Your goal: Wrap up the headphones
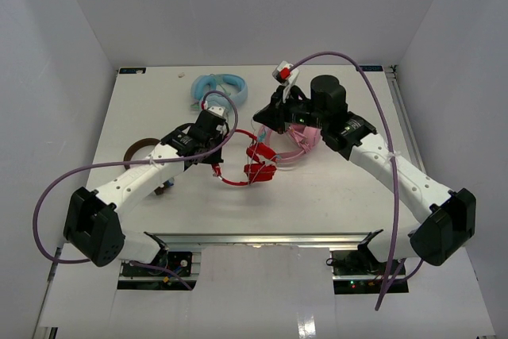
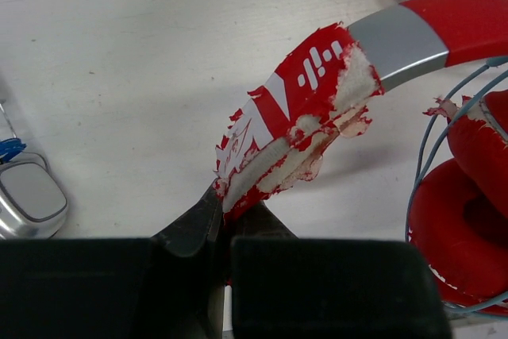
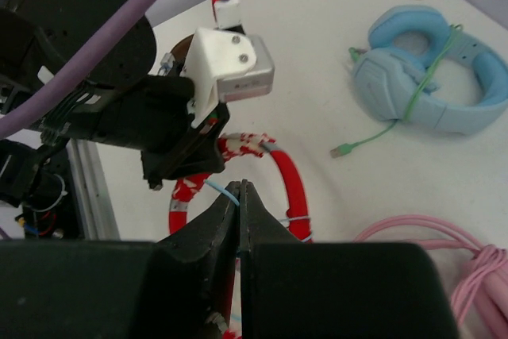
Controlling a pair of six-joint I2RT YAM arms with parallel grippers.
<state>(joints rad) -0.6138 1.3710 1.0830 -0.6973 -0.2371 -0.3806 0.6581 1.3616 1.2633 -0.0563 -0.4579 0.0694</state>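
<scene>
On white table (image 1: 333, 188), white walls (image 1: 254, 5) | left pincer (image 2: 225, 210) clamped on headphones (image 2: 317, 77) | right pincer (image 3: 240, 196) pinching cable (image 3: 216, 186)

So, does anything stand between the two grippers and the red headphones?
Nothing visible does. The left gripper is shut on the red headphones, at the torn end of the headband, and the right gripper is shut on their thin pale cable. The pink headphones lie close beside, not between.

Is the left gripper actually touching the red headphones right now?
Touching. In the left wrist view the left gripper is pinched shut on the frayed headband end of the headphones.
</scene>
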